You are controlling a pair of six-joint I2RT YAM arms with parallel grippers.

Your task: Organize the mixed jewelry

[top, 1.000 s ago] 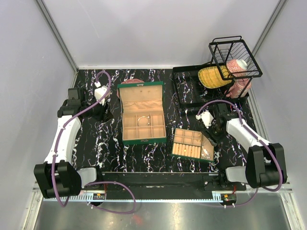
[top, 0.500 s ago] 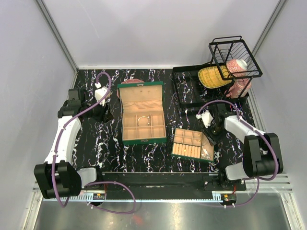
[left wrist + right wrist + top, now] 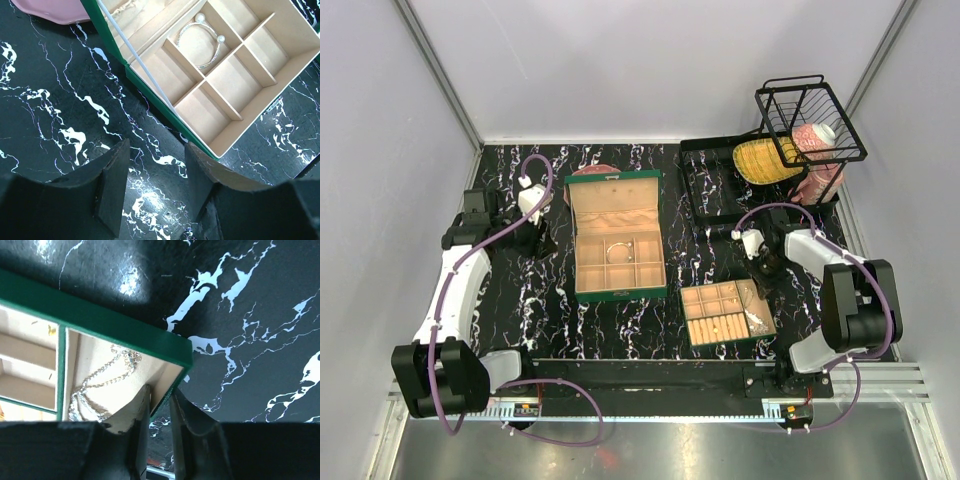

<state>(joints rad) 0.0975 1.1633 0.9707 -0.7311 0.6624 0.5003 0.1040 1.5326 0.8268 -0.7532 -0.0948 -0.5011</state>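
A silvery chain necklace (image 3: 100, 385) lies in the corner compartment of the small divided tray (image 3: 115, 322), which has a green rim and stands at the front right (image 3: 692, 327). A tiny gold piece (image 3: 51, 330) sits in the neighbouring compartment. My right gripper (image 3: 160, 400) is shut on the tray's corner wall, one finger inside and one outside; from above it (image 3: 763, 276) sits at the tray's far right corner. A thin silver bangle (image 3: 202, 42) lies in the open green box (image 3: 617, 293). Left of the box my left gripper (image 3: 157, 165) hangs open over the bare tabletop, holding nothing.
A pink plate (image 3: 592, 171) lies behind the green box. At the back right a black frame tray (image 3: 720, 180) lies beside a tilted wire basket (image 3: 810, 120), with a yellow thing (image 3: 765, 160) and a pink thing (image 3: 817, 150). The dark marbled table ends at grey walls.
My right gripper has closed on the small tray's wall. The tray has turned and slid toward the front right. The left arm has stayed put.
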